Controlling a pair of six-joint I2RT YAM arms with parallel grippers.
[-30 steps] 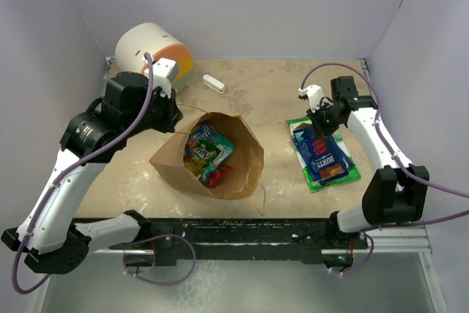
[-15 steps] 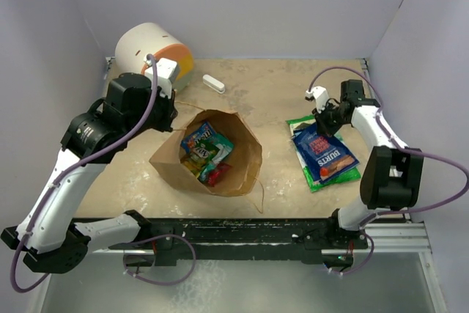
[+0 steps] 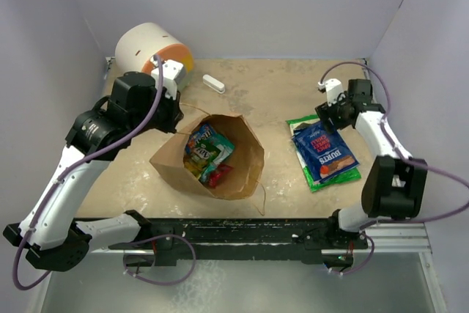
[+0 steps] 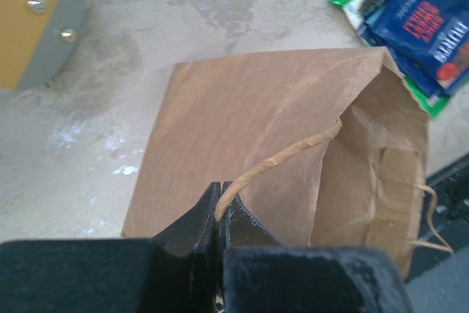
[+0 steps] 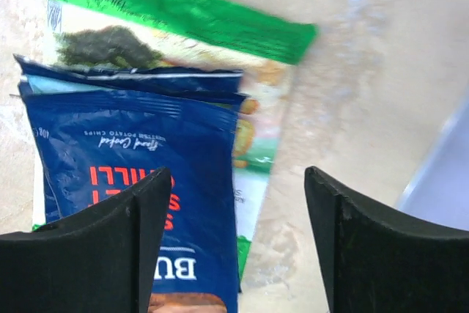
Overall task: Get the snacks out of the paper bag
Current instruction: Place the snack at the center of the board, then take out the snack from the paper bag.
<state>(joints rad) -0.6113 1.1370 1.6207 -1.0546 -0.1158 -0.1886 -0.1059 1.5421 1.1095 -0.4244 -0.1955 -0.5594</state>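
The brown paper bag (image 3: 236, 160) stands mid-table with its mouth facing up, and several snack packets (image 3: 207, 148) show inside. My left gripper (image 4: 218, 190) is shut on the bag's twisted handle (image 4: 293, 153) at the bag's far left edge. On the right, a blue chip packet (image 3: 325, 153) lies on top of a green chip bag (image 3: 302, 124). My right gripper (image 5: 238, 192) hangs open just above their far end, nothing between its fingers; the blue packet (image 5: 139, 152) and green bag (image 5: 183, 16) lie below it.
A white-and-orange cylinder (image 3: 152, 50) lies at the back left corner. A small white bar (image 3: 213, 83) rests on the table behind the bag. Purple walls close the back and both sides.
My right gripper has opened and let go of the blue packet, which now lies on the green bag, and it has pulled back toward the far right. The left arm barely moved.
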